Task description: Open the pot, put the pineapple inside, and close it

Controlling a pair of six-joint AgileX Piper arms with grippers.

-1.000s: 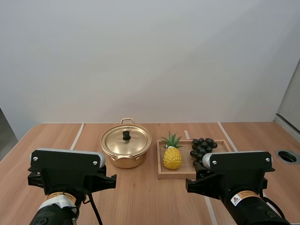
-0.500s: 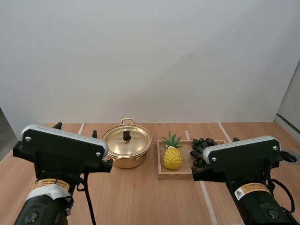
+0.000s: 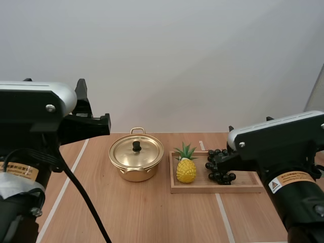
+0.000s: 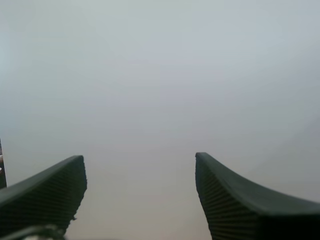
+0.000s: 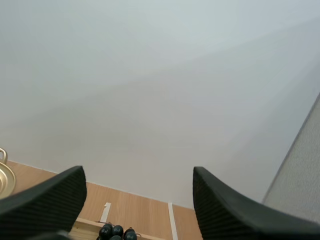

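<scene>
A gold pot (image 3: 135, 163) with its lid (image 3: 136, 151) on and a black knob (image 3: 136, 146) stands mid-table. To its right a yellow pineapple (image 3: 186, 169) stands upright at the left end of a wooden tray (image 3: 243, 187). My left arm (image 3: 35, 116) is raised high at the left, short of the pot. My left gripper (image 4: 140, 200) is open and holds nothing, facing the wall. My right arm (image 3: 278, 139) is up over the tray's right end. My right gripper (image 5: 137, 207) is open and holds nothing, above the tray (image 5: 87, 224).
A bunch of dark grapes (image 3: 218, 164) lies on the tray beside the pineapple; the grapes (image 5: 116, 231) sit below the right fingers. The pot's rim (image 5: 5, 176) is off to their side. White tape lines (image 3: 223, 215) cross the wooden table (image 3: 152, 212).
Both arms have risen from low over the table's near edge. They now uncover more of the table in front of the pot and tray. Pot, pineapple and grapes have not moved.
</scene>
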